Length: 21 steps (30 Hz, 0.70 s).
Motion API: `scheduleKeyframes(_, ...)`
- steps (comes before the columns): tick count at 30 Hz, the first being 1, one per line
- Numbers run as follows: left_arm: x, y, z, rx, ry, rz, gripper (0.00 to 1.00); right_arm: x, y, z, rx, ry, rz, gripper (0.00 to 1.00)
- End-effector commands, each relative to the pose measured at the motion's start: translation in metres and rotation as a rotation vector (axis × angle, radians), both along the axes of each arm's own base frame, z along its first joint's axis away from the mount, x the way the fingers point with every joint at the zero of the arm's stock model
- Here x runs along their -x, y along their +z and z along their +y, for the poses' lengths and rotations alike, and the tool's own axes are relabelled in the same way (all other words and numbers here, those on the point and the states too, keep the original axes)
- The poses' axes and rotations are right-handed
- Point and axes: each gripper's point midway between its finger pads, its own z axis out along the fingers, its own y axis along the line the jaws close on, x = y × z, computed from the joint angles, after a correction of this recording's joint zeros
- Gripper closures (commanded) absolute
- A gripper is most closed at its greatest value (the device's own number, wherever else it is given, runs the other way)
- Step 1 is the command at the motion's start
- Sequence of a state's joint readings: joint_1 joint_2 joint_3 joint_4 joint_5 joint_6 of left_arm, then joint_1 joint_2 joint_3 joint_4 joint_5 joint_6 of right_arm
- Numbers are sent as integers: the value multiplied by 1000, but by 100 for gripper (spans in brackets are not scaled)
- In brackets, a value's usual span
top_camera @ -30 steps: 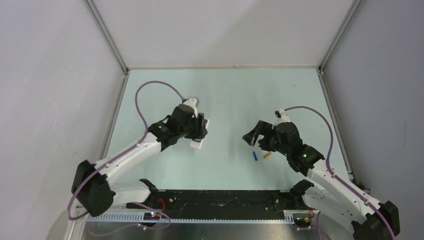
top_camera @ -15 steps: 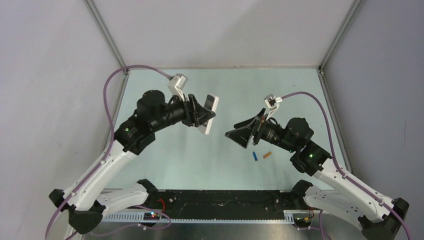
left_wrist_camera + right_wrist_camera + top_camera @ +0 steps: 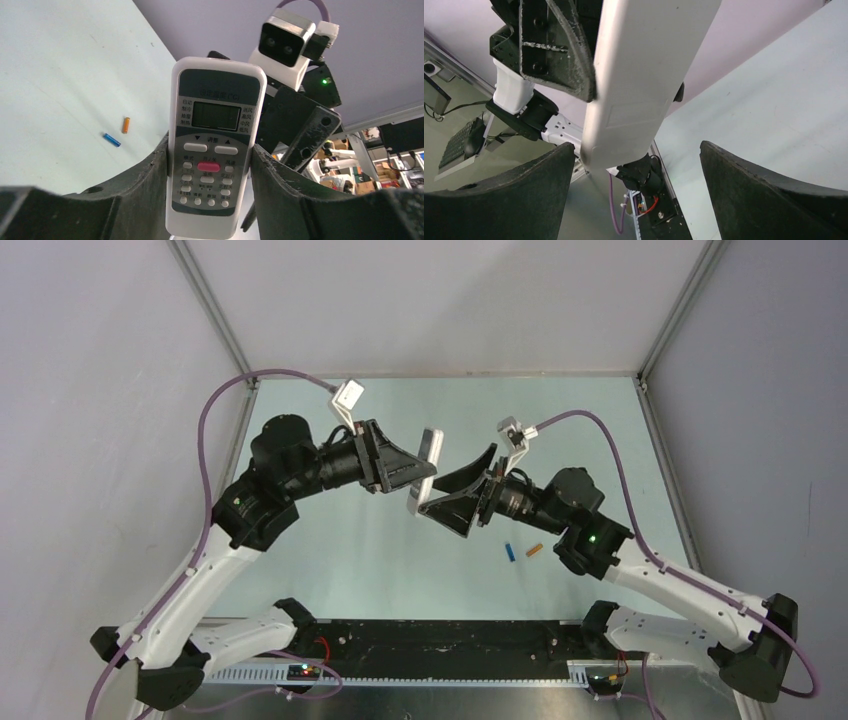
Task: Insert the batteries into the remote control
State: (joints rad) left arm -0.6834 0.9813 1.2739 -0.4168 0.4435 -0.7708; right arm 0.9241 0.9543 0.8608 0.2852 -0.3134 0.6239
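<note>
Left gripper (image 3: pixel 415 477) is clamped across the remote control (image 3: pixel 215 120), holding it raised in the air, buttons facing that wrist. Opposite it, the right gripper (image 3: pixel 430 497) stands wide apart around the handset's lower back, apparently not touching. Blue battery (image 3: pixel 510 552) and orange battery (image 3: pixel 534 550) lie on the counter (image 3: pixel 560 430) below, behind the right gripper, so nothing seems loaded and the back cover looks shut. Chinese labels flank the screen; the line above them is unreadable.

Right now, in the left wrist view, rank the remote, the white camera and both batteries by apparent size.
Largest: remote, though nearness to the lens enlarges it.
Next: white camera behind it.
Smallest: blue battery and orange battery on the table, alike, so unranked.
</note>
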Motion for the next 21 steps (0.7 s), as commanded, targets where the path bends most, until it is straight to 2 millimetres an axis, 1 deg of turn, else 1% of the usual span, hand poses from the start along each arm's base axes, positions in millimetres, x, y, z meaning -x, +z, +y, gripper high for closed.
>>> scheduleKeyframes(1, 19, 42, -2, 122, -67, -12, 68, 5, 47, 1, -135, 22, -69, 1)
scheduleKeyframes(6, 23, 44, -4, 144, -92, 6, 68, 4, 47, 9, -155, 51, -46, 1)
scheduleKeyframes(8, 23, 44, -4, 150, -97, 6, 68, 8, 50, 13, -178, 86, -34, 1)
scheduleKeyframes(9, 24, 45, -5, 153, -102, 3, 68, 11, 48, 17, -170, 122, -33, 1)
scheduleKeyframes(10, 25, 46, -5, 157, -103, 0, 68, 14, 54, 18, -175, 142, -36, 1)
scheduleKeyframes(11, 25, 46, -5, 158, -104, -1, 68, 17, 50, 23, -157, 173, -31, 1)
scheduleKeyframes(12, 24, 46, -4, 159, -102, -4, 68, 18, 52, 24, -151, 186, -28, 2)
scheduleKeyframes(13, 24, 46, -5, 159, -101, -7, 68, 19, 49, 27, -141, 201, -22, 3)
scheduleKeyframes(18, 21, 42, -2, 155, -80, -24, 68, 19, 45, 30, -129, 211, 7, 18)
scheduleKeyframes(19, 21, 40, -2, 152, -79, -24, 67, 18, 45, 30, -128, 209, 8, 23)
scheduleKeyframes(20, 21, 40, -2, 150, -76, -30, 67, 18, 44, 30, -126, 205, 14, 25)
scheduleKeyframes(21, 21, 39, -2, 148, -76, -31, 67, 18, 44, 31, -124, 203, 17, 31)
